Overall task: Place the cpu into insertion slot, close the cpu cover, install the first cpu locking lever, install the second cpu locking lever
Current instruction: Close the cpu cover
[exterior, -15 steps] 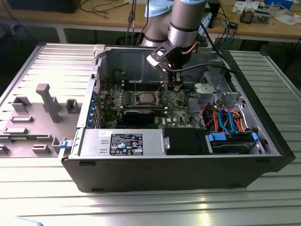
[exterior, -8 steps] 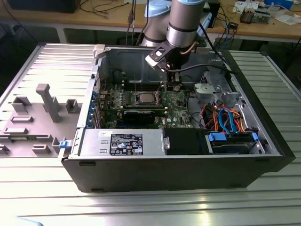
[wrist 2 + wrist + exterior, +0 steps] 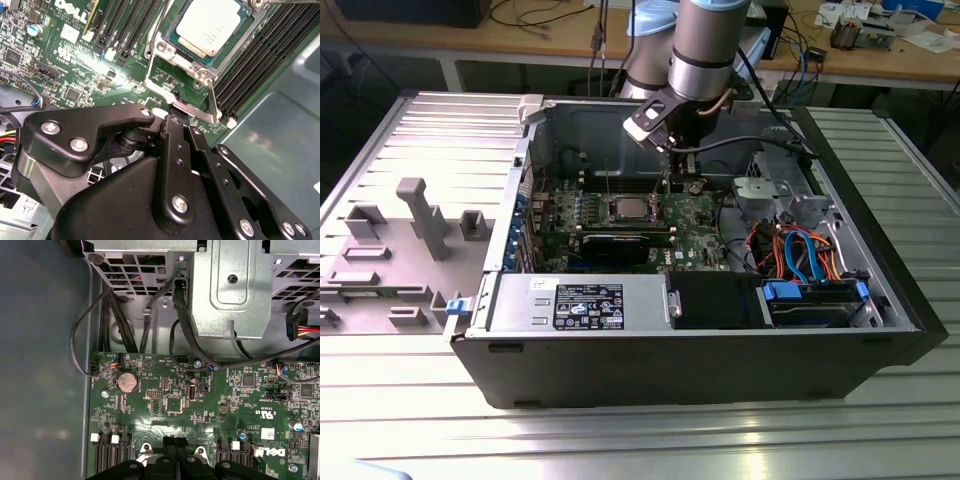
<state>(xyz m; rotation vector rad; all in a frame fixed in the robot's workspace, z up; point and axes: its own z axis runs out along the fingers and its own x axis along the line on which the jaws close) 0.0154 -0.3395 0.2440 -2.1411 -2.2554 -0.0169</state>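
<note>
Inside the open black tower computer case [image 3: 670, 370], I hang over the green circuit board [image 3: 75, 75] with my black two-fingered gripper [image 3: 179, 122] pointed down just beside the square, pale-rimmed insertion slot [image 3: 160, 47]. The small flat silver-topped cpu [image 3: 212, 25] already lies in that slot, and in the exterior view it shows as a pale square [image 3: 628, 208] just to the exterior view's left of my fingers. The thin silver metal cpu cover [image 3: 187, 56] appears to lie down around the chip, its window framing the metal top, though I cannot be sure it sits fully flat.

My jaws are drawn together, the fingers side by side with nothing between them, as both wrist views show [image 3: 175, 441]. Closed like this they make one narrow tip, which suits pushing more than grasping. That tip sits at the end of a thin steel locking lever [image 3: 212, 100] reaching out from the slot's near corner. A second wire lever [image 3: 157, 27] runs along another side of the slot. I cannot tell whether either is latched.
</note>
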